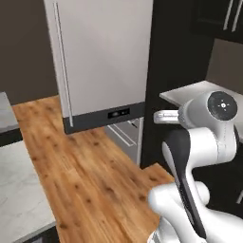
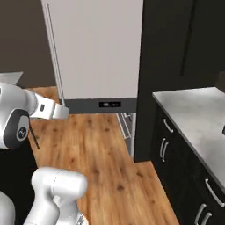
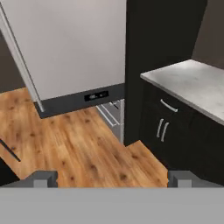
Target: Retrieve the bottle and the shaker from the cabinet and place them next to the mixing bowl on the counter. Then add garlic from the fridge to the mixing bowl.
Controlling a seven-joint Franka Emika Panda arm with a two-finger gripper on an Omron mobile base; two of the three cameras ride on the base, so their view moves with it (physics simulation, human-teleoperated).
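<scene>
Two dark fingertips (image 3: 43, 178) of the gripper (image 3: 111, 179) stand spread wide with nothing between them. Ahead, the fridge (image 3: 74, 48) door hangs open over the wooden floor (image 3: 74, 144), beside the counter (image 3: 192, 83).

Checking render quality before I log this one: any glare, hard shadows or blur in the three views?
Left base view: flat even light, no glare on the fridge door. Right base view: counter matte, soft-edged. Hand view: wood floor slightly soft, no cast shadows.

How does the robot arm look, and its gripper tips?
The arm is glossy white with rounded links, dark joint bands and a dark round cap with small white marks. A thin dark bar runs beside it. The gripper has two small grey, blocky tips.
</scene>
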